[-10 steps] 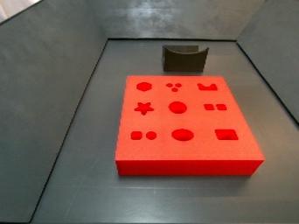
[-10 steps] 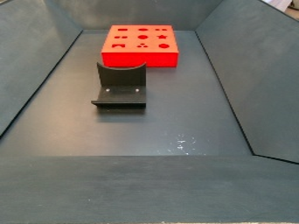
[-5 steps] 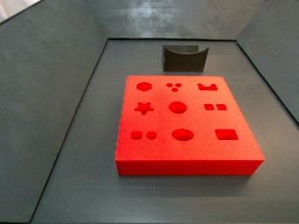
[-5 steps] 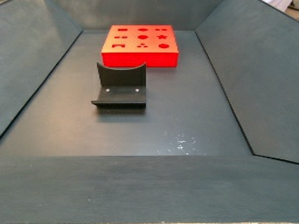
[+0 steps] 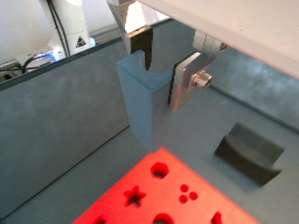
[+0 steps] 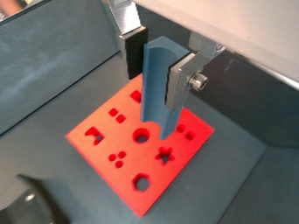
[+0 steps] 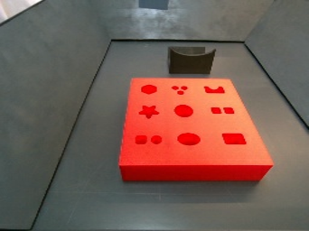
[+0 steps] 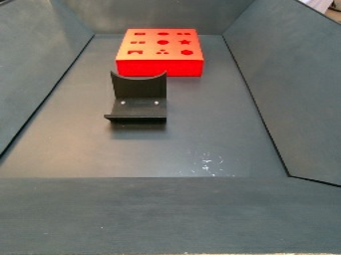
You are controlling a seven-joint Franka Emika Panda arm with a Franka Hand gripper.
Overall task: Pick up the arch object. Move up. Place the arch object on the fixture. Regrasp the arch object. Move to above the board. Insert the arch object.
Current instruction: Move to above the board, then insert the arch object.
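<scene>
Arch object (image 5: 142,101) clamped between gripper (image 5: 162,63) jaws.

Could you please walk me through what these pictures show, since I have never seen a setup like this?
This is a single robot arm working in a grey bin. Two cameras ride on its wrist and look down past the gripper; its fingers are clamped on the arch object, a light blue-grey block hanging high over the floor. Two more cameras stand beside the bin. They show the board, a red-orange slab with shaped cutouts, and behind it the fixture, a dark notched bracket. In a side view only a bluish tip peeks in at the top edge.
</scene>
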